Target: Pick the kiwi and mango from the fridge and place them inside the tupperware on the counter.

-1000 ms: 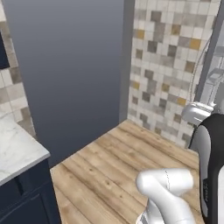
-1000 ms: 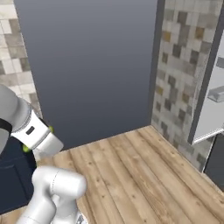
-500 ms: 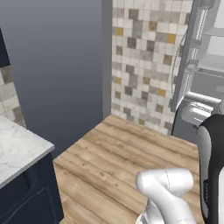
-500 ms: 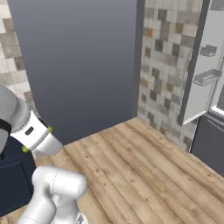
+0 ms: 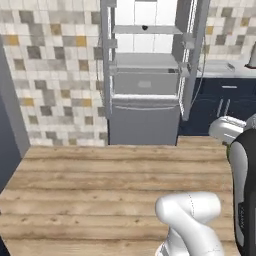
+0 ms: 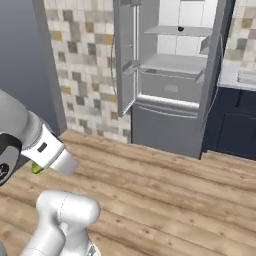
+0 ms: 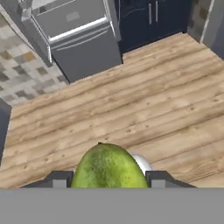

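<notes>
My gripper (image 7: 109, 180) is shut on the mango (image 7: 108, 166), a yellow-green oval that bulges up between the two dark fingertips (image 7: 61, 178). A sliver of that mango (image 6: 37, 168) peeks out under the hand at the left of the right base view. The fridge (image 5: 145, 75) stands open ahead, across the wooden floor. The kiwi (image 5: 144, 27) is a small dark dot on an upper shelf, and the kiwi (image 6: 180, 29) shows there from the other side too. The counter (image 6: 235, 79) runs to the fridge's right. A pale flat thing (image 6: 247, 76) lies on it; I cannot tell whether it is the tupperware.
Wooden floor (image 5: 100, 175) stretches between me and the fridge. The fridge door (image 6: 125, 60) hangs open on the left with bins on its inner face. Navy cabinets (image 5: 220, 102) stand to the right, a tiled wall (image 5: 55, 75) to the left.
The whole picture has swung, so the base has turned: the grey wall and the marble corner slid out and the open fridge came in. The gripper still holds the mango.
</notes>
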You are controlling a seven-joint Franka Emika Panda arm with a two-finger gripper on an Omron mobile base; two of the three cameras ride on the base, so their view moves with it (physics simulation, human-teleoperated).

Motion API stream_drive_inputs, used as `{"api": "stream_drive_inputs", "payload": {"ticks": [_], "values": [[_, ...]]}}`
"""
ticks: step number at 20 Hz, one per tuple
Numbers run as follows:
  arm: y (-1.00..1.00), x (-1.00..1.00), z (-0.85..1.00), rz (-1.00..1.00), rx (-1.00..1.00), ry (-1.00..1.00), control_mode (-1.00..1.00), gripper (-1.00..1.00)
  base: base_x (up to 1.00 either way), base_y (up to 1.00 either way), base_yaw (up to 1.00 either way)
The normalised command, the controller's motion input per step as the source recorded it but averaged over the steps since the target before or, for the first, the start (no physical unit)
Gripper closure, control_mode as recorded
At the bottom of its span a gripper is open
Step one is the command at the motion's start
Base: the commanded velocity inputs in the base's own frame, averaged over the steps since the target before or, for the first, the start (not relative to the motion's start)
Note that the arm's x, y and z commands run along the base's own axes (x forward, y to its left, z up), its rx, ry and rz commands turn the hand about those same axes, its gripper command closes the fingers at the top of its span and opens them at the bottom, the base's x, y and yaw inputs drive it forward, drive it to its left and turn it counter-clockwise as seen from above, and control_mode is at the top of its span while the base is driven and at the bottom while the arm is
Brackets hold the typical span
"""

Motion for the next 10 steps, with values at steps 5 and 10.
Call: {"api": "stream_drive_inputs", "payload": {"ticks": [5,10], "values": [[0.00,0.00,0.00,0.00,0.00,0.00,1.00,1.00,-0.14,0.26,-1.00],[0.00,0.00,0.00,0.00,0.00,0.00,1.00,1.00,0.39,-0.11,-0.58]]}}
